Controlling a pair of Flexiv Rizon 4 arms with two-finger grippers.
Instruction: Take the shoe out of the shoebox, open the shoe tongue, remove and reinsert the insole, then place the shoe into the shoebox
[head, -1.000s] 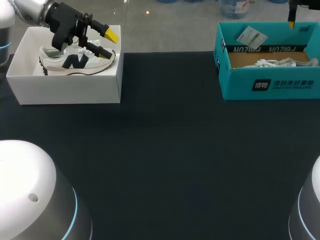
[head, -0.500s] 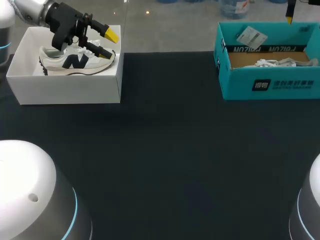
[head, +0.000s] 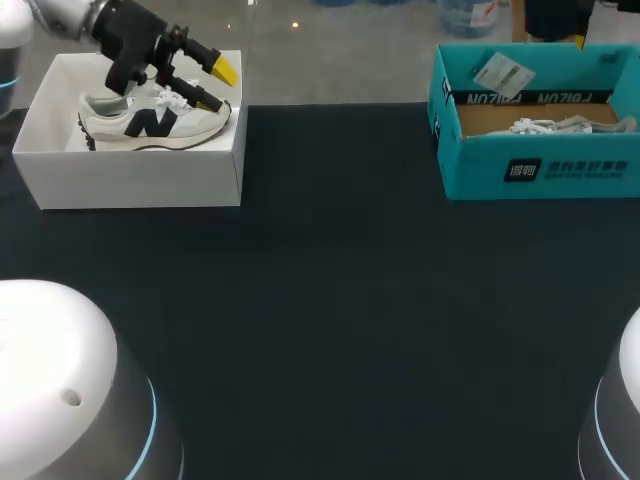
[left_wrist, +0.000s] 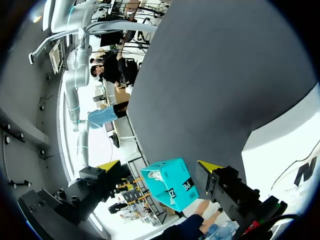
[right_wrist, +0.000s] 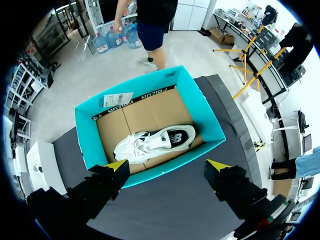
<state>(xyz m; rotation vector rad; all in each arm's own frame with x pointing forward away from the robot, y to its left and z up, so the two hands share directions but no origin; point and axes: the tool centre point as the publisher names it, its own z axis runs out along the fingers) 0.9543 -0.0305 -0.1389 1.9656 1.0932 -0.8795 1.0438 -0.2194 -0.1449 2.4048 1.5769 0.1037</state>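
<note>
I see a dark, matte worktop (head: 330, 300), evenly lit, its far edge running straight across.

The shoebox (head: 540, 165) is made of smooth teal cardboard — bare brown inside. The shoe (right_wrist: 152, 142) in it is covered in white cloth, and the table (head: 330, 300) underneath is matt.

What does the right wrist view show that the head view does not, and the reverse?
Only the right wrist view: the whole white shoe inside the teal box, and both tips of the open right claw. Only the head view: the open left claw over a second shoe in the white box. Both: the white box, the teal box, its paper label, and at least part of the white shoe.
</note>
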